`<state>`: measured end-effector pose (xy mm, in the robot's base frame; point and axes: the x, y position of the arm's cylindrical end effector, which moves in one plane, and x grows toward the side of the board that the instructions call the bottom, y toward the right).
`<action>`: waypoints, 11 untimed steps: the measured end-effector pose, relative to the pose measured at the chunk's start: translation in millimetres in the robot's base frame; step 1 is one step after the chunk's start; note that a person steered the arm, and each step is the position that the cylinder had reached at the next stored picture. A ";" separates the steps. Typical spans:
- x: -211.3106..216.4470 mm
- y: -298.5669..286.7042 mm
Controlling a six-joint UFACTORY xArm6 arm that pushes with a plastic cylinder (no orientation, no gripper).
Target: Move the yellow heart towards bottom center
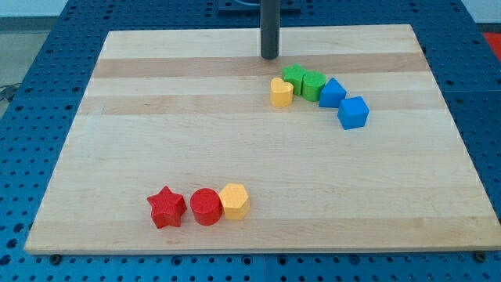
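My tip (a bare rod, nothing clamped) sits apparently just beyond the yellow heart.

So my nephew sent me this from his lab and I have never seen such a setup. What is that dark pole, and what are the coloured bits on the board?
There is one picture, from a single camera looking down across a pale wooden board that lies on a blue perforated table. The dark pole is the end of a robot arm: a straight rod with no hand, so it holds nothing. It only pushes things with my tip, which sits near the view's top, just beyond a cluster of blocks and touching none.

That cluster holds a yellow heart, two green blocks and two blue blocks. Near the view's bottom left sit a red star, a red cylinder and a yellow hexagonal block in a row.

The job is to slide the yellow heart towards the bottom centre.
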<state>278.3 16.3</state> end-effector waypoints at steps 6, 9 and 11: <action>113.0 -0.1; 132.8 29.2; 204.7 17.1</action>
